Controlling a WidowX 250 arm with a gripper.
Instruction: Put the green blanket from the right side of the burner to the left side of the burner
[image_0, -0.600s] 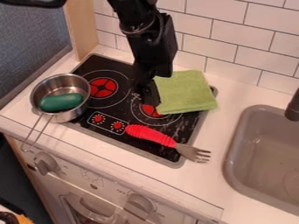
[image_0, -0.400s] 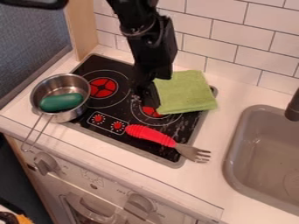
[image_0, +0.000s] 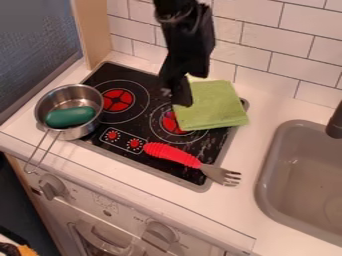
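The black arm (image_0: 187, 40) sits farther toward 1 o'clock than in the earlier frame, and its gripper (image_0: 176, 100) has moved toward 12. More of the right-hand burner (image_0: 171, 122) shows now, while the green blanket (image_0: 212, 106) lies where it did. From the gripper's tip, the blanket spreads toward 3 o'clock, its near edge just beside or under the tip; whether they touch, I cannot tell. Nor can I tell whether the gripper is open or shut.

With the black cooktop (image_0: 107, 74) as the clock, the sink (image_0: 267, 165) is out at 4 o'clock. The blanket sits between 1 and 2, partly over the right-hand burner; the metal pot (image_0: 47, 95) is at 9, the red-handled fork (image_0: 172, 153) at 5. A dark green oval object (image_0: 70, 116) lies in the pot.
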